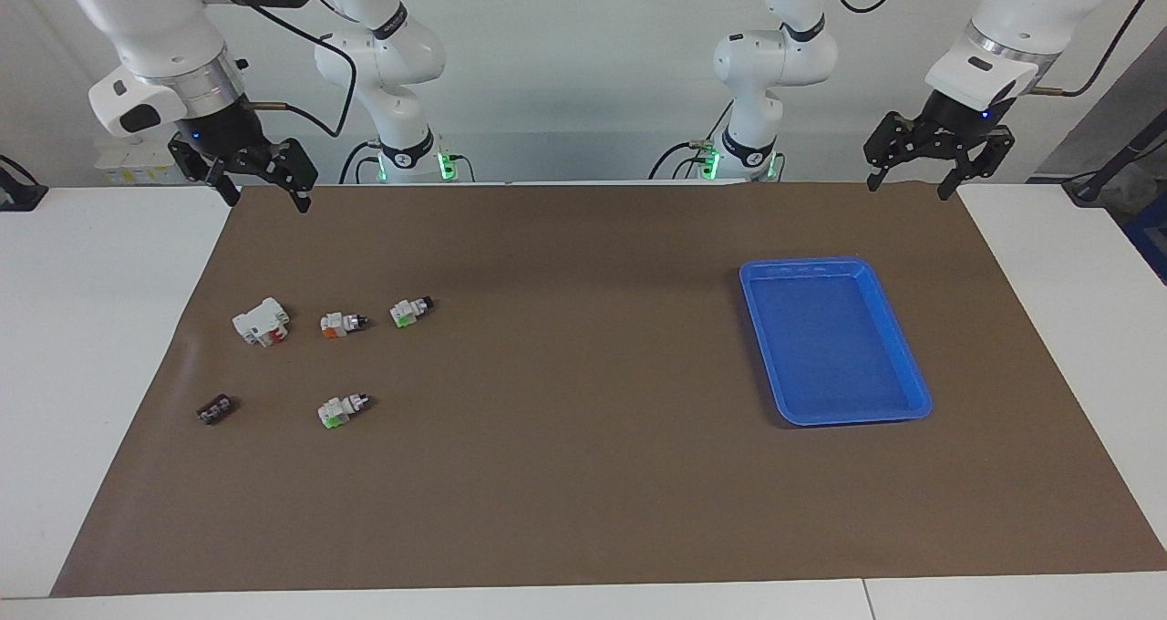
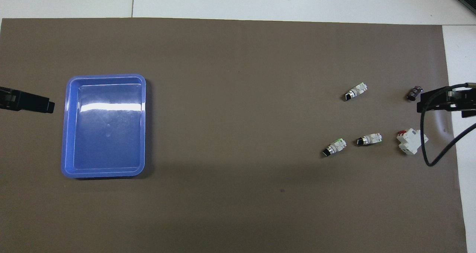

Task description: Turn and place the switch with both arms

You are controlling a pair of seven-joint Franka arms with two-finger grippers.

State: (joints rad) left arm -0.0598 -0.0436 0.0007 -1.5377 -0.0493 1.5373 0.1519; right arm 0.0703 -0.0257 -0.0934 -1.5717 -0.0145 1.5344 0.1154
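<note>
Two claws: the right claw (image 1: 260, 178) and the left claw (image 1: 930, 160) both hang in the air at the two side edges of the brown mat (image 1: 583, 474), fingers spread apart, nothing held.
Right claw: by the middle of the mat's side at the right arm's end; the parts cluster lies about as far out from the robots as it.
Left claw: over the mat edge, with the blue tray (image 1: 761, 324) beside it; this arm waits.
Near row: white block (image 1: 262, 321) with red marks, orange switch (image 1: 342, 323), and a green-ended switch (image 1: 411, 311), side by side on the worktop.
Far row: second green-ended switch (image 1: 342, 409) and a small dark part (image 1: 216, 409), farther from the robots than the white block.
Which switch: cannot tell which green one is meant; the near-row one seems likelier.
Step in hand: judged as the start, no reach begun.
Doing it well: descend straight over the switch, fingers across its narrow white body, clear of the orange neighbour; lift well before handing across to turn it.
</note>
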